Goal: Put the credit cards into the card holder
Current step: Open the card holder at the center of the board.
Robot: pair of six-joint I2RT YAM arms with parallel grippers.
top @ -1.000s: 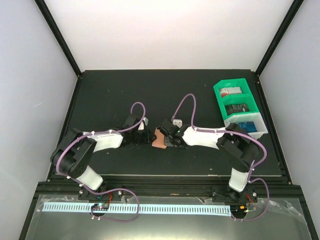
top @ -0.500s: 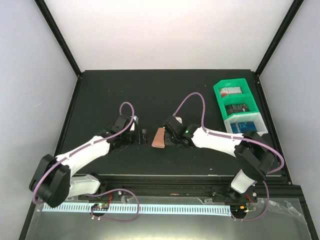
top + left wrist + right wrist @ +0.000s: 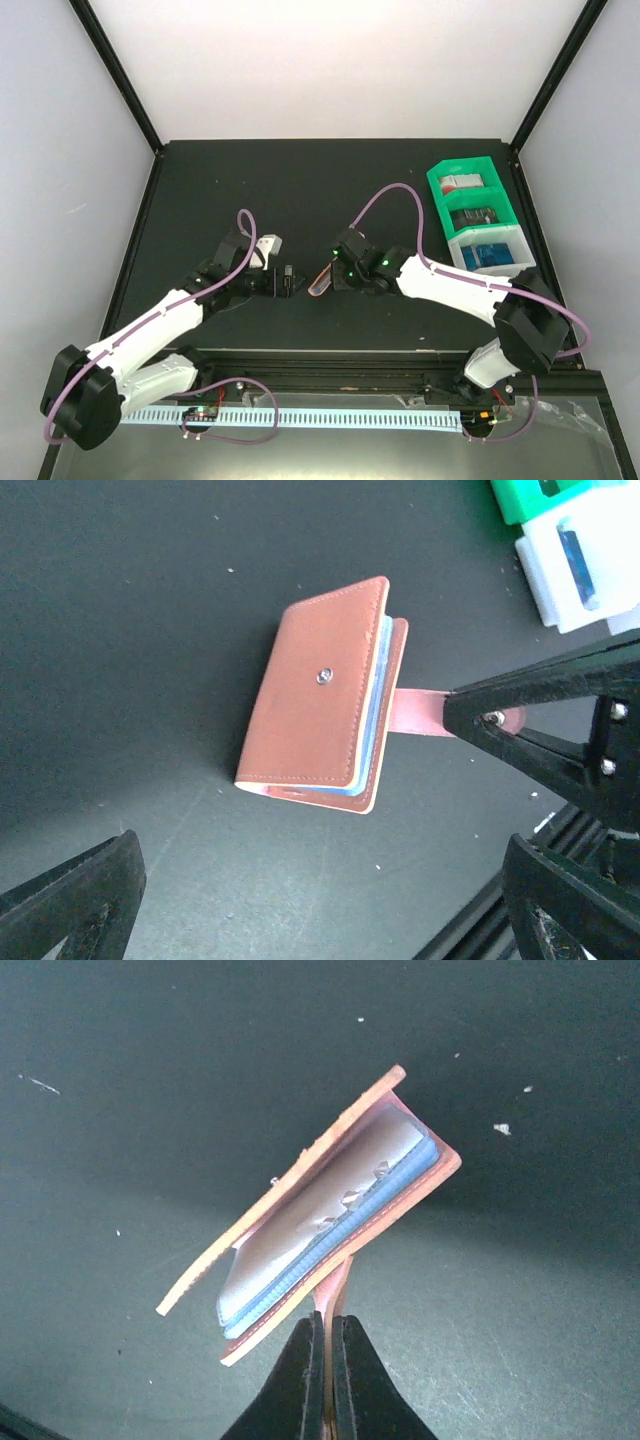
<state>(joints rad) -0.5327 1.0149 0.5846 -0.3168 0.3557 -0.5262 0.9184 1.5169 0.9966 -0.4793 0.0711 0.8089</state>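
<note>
At table centre, left to right:

1. Left gripper (image 3: 290, 280): fingers spread wide and holding nothing. It hovers just left of the card holder without touching it.

2. Card holder (image 3: 318, 695): salmon-orange. It is lifted on edge and tilted over the dark table (image 3: 220, 190), between the two grippers. The covers are partly apart, with the snap stud on the outer face.

3. Snap tab (image 3: 415, 708): sticks out from the holder's right edge.

4. Right gripper (image 3: 327, 1325): fingers pinched together on the snap tab, carrying the holder by it.

5. Tray (image 3: 438, 196): green and white, well apart at far right. It has three compartments, each with one card: a red-and-white card (image 3: 461, 182), a dark card (image 3: 474, 215) and a blue card (image 3: 490, 252).

Progress (judgement): early. All three visible cards lie in the tray and no gripper holds one. The holder is presented and slightly opened, so that step looks done. Fetching each card and sliding it in is left.

View notes:
- The top view alone shows all three tray compartments and both arms' reach. The holder there is only a thin sliver.
- The left wrist view shows the outer cover, the stud and the pinch on the tab from the side.
- The right wrist view alone looks into the gap. It shows pale and blue layers stacked inside. Whether these are sleeves or cards already seated cannot be told.
</note>
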